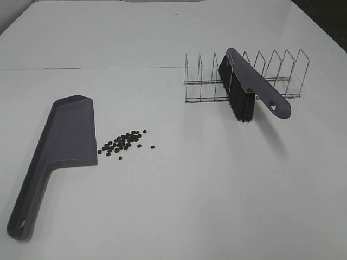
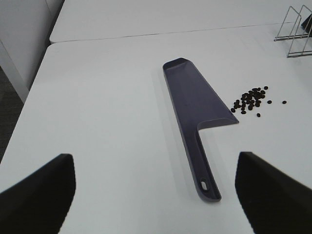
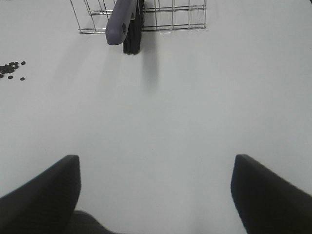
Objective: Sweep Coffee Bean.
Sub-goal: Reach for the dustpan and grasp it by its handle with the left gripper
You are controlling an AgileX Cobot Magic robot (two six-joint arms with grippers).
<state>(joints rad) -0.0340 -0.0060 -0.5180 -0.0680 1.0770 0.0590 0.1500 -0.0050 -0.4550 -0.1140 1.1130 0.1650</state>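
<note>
Several dozen dark coffee beans (image 1: 123, 142) lie in a loose cluster on the white table, just right of the purple-grey dustpan (image 1: 62, 143), which lies flat with its handle toward the front. The beans (image 2: 251, 99) and dustpan (image 2: 192, 105) also show in the left wrist view. The brush (image 1: 250, 89) leans in a wire rack (image 1: 282, 76), bristles down and handle sticking out toward the front. My left gripper (image 2: 153, 156) is open and empty, hovering short of the dustpan handle. My right gripper (image 3: 156, 157) is open and empty, well back from the brush (image 3: 123, 22). Neither gripper shows in the exterior view.
A seam (image 1: 87, 68) runs across the table behind the dustpan. The table's left edge (image 2: 29, 92) shows in the left wrist view, with floor beyond. Bare white tabletop (image 1: 217, 184) lies between the beans and the rack.
</note>
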